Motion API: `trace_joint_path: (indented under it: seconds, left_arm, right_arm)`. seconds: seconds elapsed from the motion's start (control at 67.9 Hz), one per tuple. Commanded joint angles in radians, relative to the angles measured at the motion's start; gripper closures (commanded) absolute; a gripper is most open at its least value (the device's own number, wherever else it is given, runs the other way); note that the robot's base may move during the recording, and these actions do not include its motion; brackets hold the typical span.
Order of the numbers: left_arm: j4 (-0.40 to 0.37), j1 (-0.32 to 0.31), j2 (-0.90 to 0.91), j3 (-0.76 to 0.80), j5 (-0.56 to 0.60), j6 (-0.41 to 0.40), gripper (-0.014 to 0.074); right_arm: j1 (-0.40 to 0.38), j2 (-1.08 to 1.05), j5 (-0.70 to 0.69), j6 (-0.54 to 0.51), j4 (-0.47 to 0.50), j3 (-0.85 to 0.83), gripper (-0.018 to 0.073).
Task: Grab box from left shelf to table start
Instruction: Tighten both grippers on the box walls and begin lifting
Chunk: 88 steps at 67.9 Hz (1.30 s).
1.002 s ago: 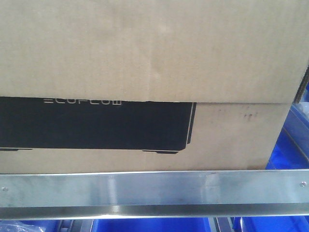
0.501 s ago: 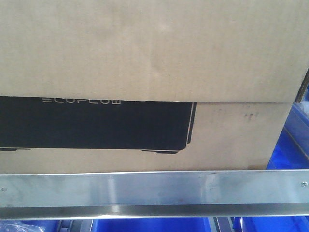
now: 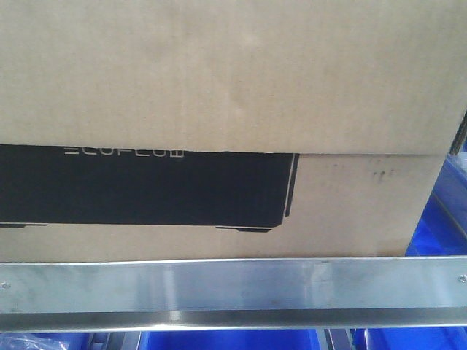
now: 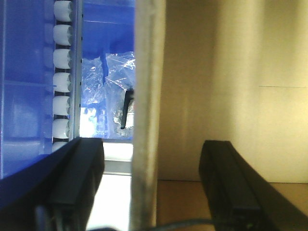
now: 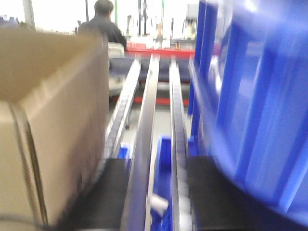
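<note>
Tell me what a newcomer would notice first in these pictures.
The brown cardboard box fills most of the front view, its black panel with pale lettering at the left. Below it runs a shiny steel rail, with blue bins underneath. In the left wrist view, the left gripper stands open astride the box's cardboard edge.

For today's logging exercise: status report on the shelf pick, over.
Left gripper open, astride box wall. Right gripper open, beside box. Box behind shelf rail; bin close.
</note>
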<state>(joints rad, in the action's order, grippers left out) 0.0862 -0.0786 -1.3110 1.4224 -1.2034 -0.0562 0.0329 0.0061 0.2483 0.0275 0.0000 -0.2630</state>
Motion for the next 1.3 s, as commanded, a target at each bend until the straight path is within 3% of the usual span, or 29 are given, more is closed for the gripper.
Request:
trace_joint_path:
  seconds: [0.0, 0.206, 0.398, 0.663, 0.81, 0.943, 1.149, 1.282]
  left_arm:
    - [0.008, 0.001, 0.025, 0.035, 0.029, -0.005, 0.0260]
    - [0.008, 0.001, 0.025, 0.035, 0.029, -0.005, 0.0260]
    - [0.008, 0.001, 0.025, 0.035, 0.027, -0.005, 0.0260]
    - [0.008, 0.001, 0.025, 0.035, 0.029, -0.005, 0.0260]
    - [0.008, 0.001, 0.025, 0.035, 0.029, -0.005, 0.0260]
    - [0.008, 0.001, 0.025, 0.035, 0.029, -0.005, 0.0260]
    - [0.008, 0.001, 0.025, 0.035, 0.031, -0.005, 0.0260]
    - [0.008, 0.001, 0.025, 0.035, 0.031, -0.005, 0.0260]
  right_arm:
    - [0.004, 0.076, 0.011, -0.005, 0.000, -0.144, -0.0074]
    - [0.045, 0.313, 0.238, -0.043, 0.127, -0.400, -0.0027]
    - [0.108, 0.569, 0.329, -0.257, 0.340, -0.609, -0.0023]
    - [0.127, 0.969, 0.605, -0.256, 0.356, -0.906, -0.0022]
    - [0.127, 1.149, 0.695, -0.153, 0.327, -1.075, -0.0022]
    - [0.145, 1.251, 0.734, -0.065, 0.232, -1.166, -0.0022]
    - [0.248, 1.365, 0.737, 0.057, 0.062, -1.209, -0.0022]
    - [0.263, 1.412, 0.762, 0.161, -0.044, -1.210, 0.0022]
